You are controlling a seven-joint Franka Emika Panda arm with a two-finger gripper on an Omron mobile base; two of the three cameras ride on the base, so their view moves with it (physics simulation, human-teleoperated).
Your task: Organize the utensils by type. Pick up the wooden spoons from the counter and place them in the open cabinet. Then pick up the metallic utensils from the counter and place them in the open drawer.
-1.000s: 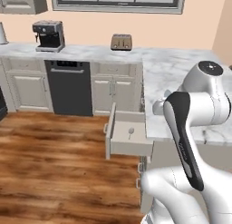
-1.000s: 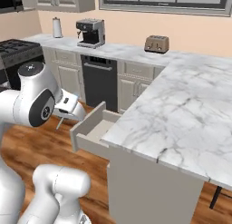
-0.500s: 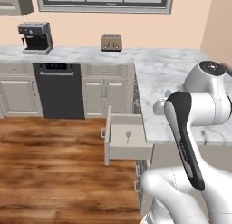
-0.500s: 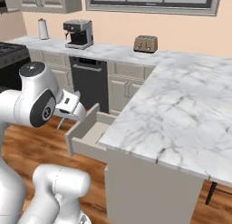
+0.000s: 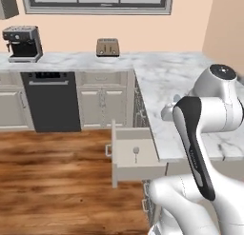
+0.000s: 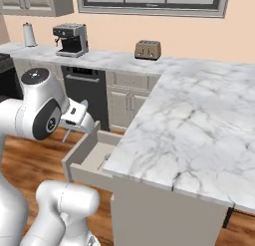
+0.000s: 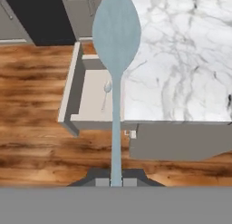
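We hold the pale teal-blue spoon (image 7: 116,82) pinched by its handle end in our gripper (image 7: 116,182), its bowl pointing away from the fingers. Beyond it lies the open drawer (image 7: 72,89), with the silver-grey spoon (image 7: 106,92) already inside. We judge only this last drop remains; the counter (image 6: 199,120) looks bare of utensils.

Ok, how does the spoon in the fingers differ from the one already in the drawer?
The held spoon is pale teal-blue; the drawer spoon is silver-grey. The held spoon is clamped by its handle end and carried in the air, while the drawer spoon lies flat on the pale floor of the open drawer. In the hand view the held spoon looms large, being close to the camera, and the drawer spoon looks tiny. Both are slim, thin-handled spoons with oval bowls.
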